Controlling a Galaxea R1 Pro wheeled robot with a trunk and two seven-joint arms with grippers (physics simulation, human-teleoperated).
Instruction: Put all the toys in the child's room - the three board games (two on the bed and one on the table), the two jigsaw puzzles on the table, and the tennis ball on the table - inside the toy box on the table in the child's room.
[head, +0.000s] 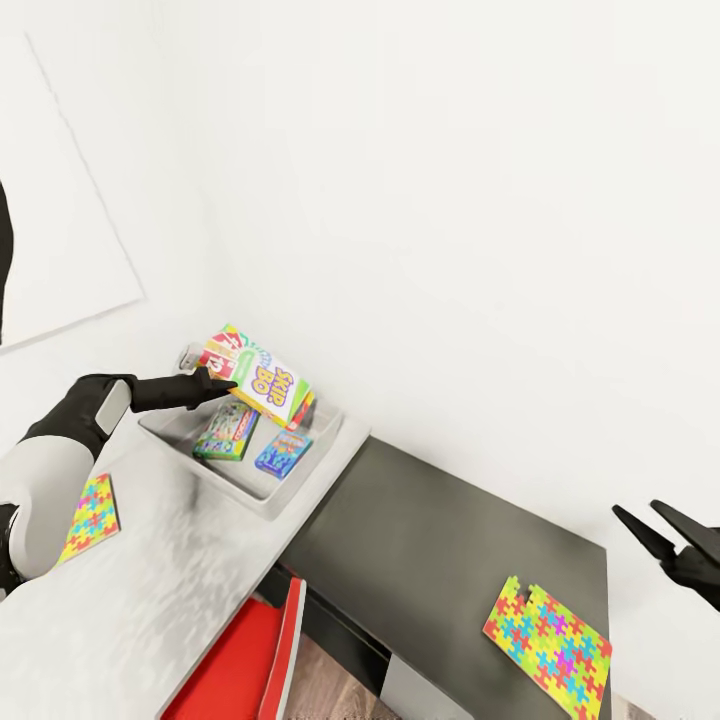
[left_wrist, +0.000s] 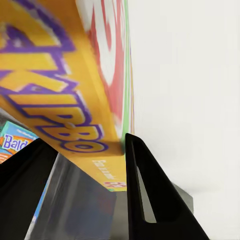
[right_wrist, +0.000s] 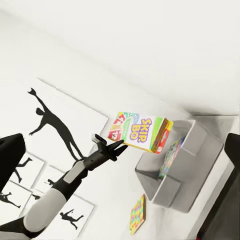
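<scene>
Three board games (head: 262, 386), two jigsaw puzzles (head: 548, 632)

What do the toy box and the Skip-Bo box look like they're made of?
Toy box: looks like moulded plastic, light grey and matte, with smooth sloping walls and a rounded rim. Skip-Bo box: probably printed cardboard, slightly glossy, with flat faces, sharp edges and bright cover art. Being renders, both are guesses.

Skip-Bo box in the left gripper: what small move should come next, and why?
Probably lower it slightly and open. The left gripper holds the Skip-Bo box tilted above the toy box, where two other game boxes already lie.
</scene>
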